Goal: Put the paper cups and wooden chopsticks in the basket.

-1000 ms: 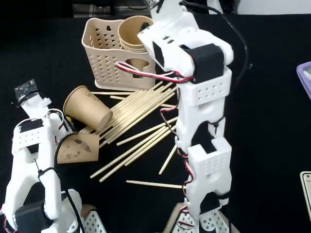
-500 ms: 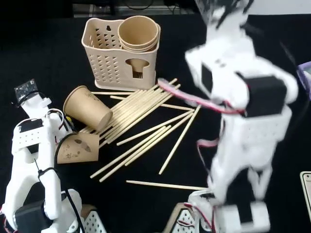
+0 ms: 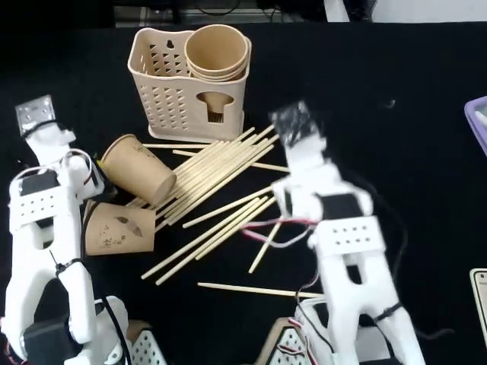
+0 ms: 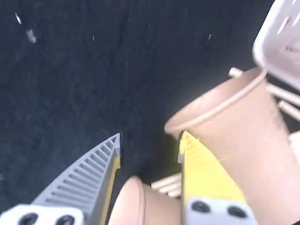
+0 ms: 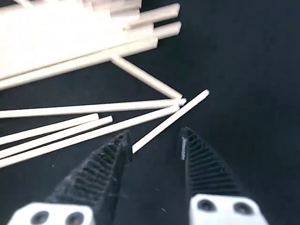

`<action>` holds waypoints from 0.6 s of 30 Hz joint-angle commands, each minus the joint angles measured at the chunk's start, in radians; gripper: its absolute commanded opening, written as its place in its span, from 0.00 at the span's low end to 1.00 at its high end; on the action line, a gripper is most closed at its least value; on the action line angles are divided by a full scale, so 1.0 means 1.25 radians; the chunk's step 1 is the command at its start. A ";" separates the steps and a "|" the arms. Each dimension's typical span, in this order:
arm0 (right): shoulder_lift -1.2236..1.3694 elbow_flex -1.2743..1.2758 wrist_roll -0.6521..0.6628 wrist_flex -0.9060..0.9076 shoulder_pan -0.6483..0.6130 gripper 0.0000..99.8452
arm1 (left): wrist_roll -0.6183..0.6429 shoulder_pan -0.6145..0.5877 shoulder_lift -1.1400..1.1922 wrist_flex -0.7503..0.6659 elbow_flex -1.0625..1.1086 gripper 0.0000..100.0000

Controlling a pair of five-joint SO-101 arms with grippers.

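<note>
A beige basket (image 3: pixel 163 99) stands at the back left with a stack of paper cups (image 3: pixel 217 49) inside. Two more cups lie on their sides: a plain cup (image 3: pixel 138 167) and a patterned cup (image 3: pixel 118 228). Wooden chopsticks (image 3: pixel 221 171) are strewn from the basket's foot across the middle. My left arm (image 3: pixel 42 201) leans over the two cups. Its gripper (image 4: pixel 150 138) is open, with the patterned cup's rim (image 4: pixel 140 206) between the fingers and the plain cup (image 4: pixel 239 126) against the yellow one. My right gripper (image 5: pixel 155 133) hangs open over the chopsticks; one chopstick (image 5: pixel 168 119) runs between its fingertips.
One chopstick (image 3: pixel 251 289) lies alone near the front, by the right arm's base (image 3: pixel 335 334). A purple container (image 3: pixel 477 122) shows at the right edge. The basket's corner (image 4: pixel 281 37) lies just beyond the plain cup. Bare black cloth stretches to the right.
The right arm has swung back from beside the basket and come down over the chopsticks in the middle. The left arm has shifted a little toward the back left.
</note>
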 commanded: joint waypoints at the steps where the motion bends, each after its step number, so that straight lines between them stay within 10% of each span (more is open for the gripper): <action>1: -0.034 0.104 -0.022 -0.146 0.011 0.17 | -0.023 0.003 -0.017 -0.002 -0.102 0.21; 18: -0.034 0.147 -0.022 -0.178 0.012 0.17 | -0.112 0.062 0.464 0.273 -0.602 0.21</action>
